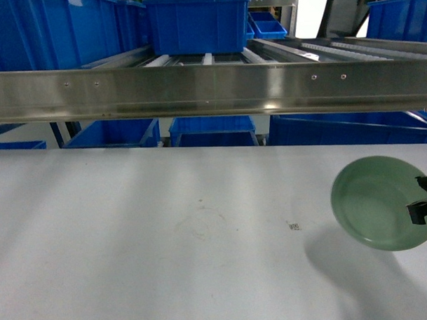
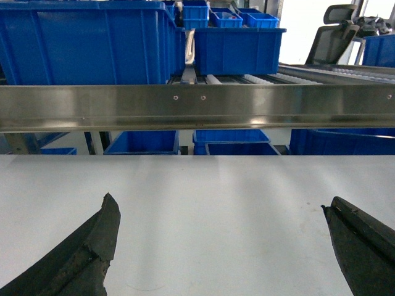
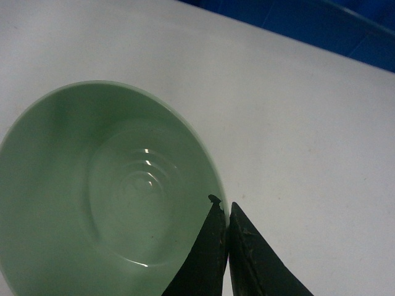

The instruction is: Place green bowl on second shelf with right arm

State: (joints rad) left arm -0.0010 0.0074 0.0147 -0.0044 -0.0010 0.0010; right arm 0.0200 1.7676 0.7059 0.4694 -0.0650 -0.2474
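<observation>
Right claw [image 3: 223,213] pinches green bowl [image 3: 105,191] rim, tilted

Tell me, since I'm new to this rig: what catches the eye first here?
The green bowl, pinched at its rim by the right hand, hangs tilted above the white table, casting a shadow below. Behind runs the shiny steel rail of the second shelf, with a blue crate on its rollers. The left hand gapes open, empty.
</observation>
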